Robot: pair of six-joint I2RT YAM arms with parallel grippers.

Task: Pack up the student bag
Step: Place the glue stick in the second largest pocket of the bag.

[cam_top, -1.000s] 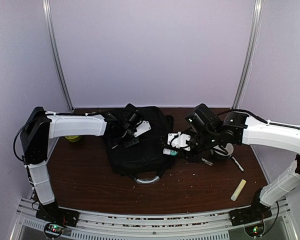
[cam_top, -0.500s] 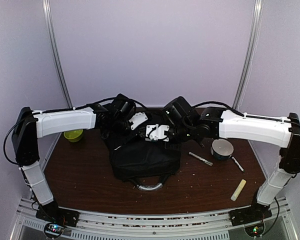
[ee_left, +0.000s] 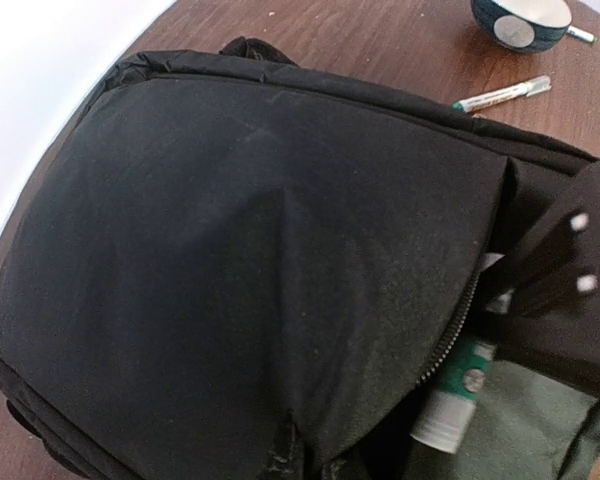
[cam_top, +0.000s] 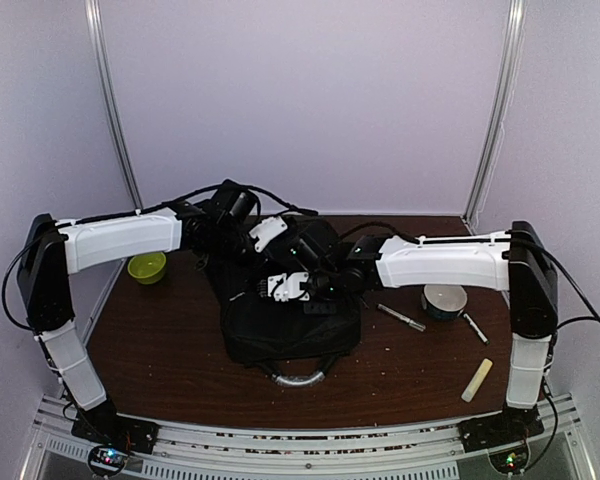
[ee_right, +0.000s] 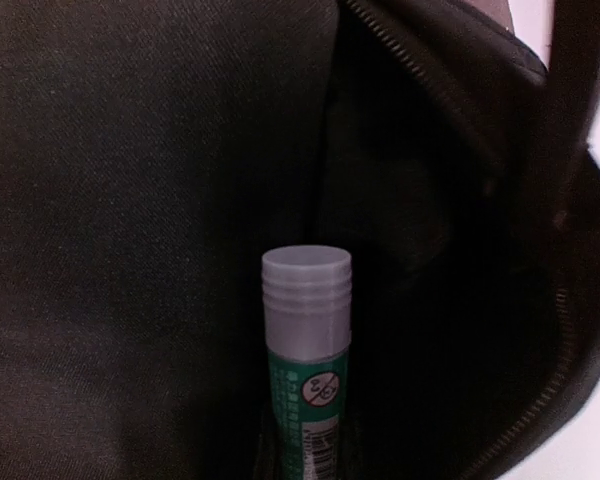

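Backdrop: pale lilac walls; dark wooden surface [cam_top: 160, 350], crumbs scattered toward the near edge.
Bag: black bag [cam_top: 290, 325] lies mid-surface, grey handle [cam_top: 300, 374] toward the arm bases, zip mouth [ee_left: 460, 330] gaping near its middle.
Left tool: left tool [cam_top: 254, 243] over the middle of the bag, jaws pinched shut, seemingly on the flap. The fabric tents up in the left wrist view, probably to keep the mouth wide for the other arm.
Right tool: right tool [cam_top: 280, 290] reaches in from the right, closed narrowly on a glue stick [ee_right: 305, 340], whose cap points into the dark pocket.
Loose items: green bowl [cam_top: 147, 267] left of the bag; pen [cam_top: 402, 318], round tin [cam_top: 444, 299] and pale stick [cam_top: 477, 380] to its right, all apart from it.
Change: a second ago the right arm sat at the bag's right edge, the stick outside it; now the stick is inside the mouth. The left jaws have narrowed, and the bag looks more bunched.
Stage: release looks next; the other items are not yet packed.
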